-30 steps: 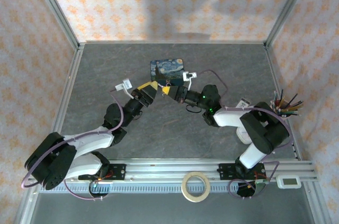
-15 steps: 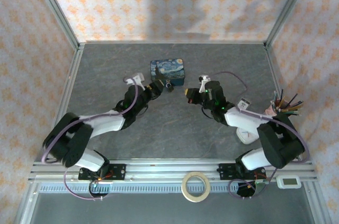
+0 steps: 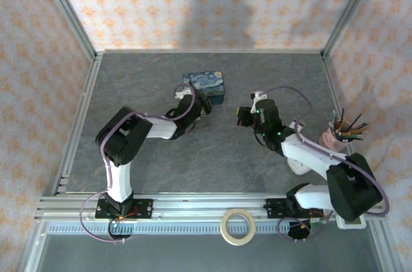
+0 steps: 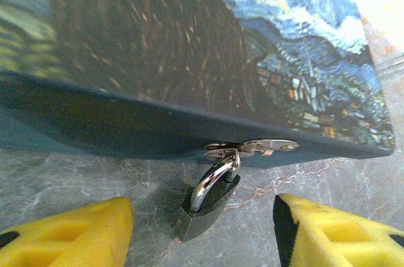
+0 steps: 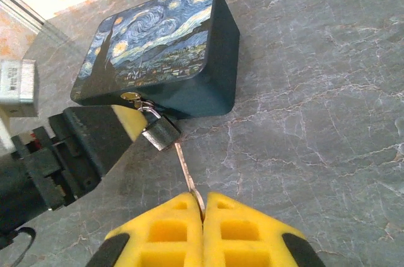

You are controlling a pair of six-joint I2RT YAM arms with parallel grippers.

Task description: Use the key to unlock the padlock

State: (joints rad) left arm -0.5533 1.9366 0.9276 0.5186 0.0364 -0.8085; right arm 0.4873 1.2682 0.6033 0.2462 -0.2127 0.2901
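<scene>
Left wrist view: the padlock (image 4: 208, 207) hangs by its thin silvery shackle (image 4: 213, 177) from the metal hasp (image 4: 252, 148) on the lower edge of the blue tin (image 4: 189, 40). Its black body is tilted and rests on the grey tabletop (image 4: 57, 175). The left claw (image 4: 202, 232) stands wide, with one yellow finger (image 4: 69, 229) on each side of the padlock, and neither of them touches it.

In the right wrist view, the right claw (image 5: 203, 213) is closed tight on the key (image 5: 185, 171) and holds it by the head. The thin blade sticks out and points to the padlock (image 5: 160, 133) at the middle of the tin's near side. If the tip touches the padlock, I cannot tell.

In the top view, the tin (image 3: 203, 85) lies in the far middle of the tabletop (image 3: 193, 163). The left claw (image 3: 203, 106) is just beside its near side, and the right claw (image 3: 241, 116) is to the right of it, apart from the tin.
</scene>
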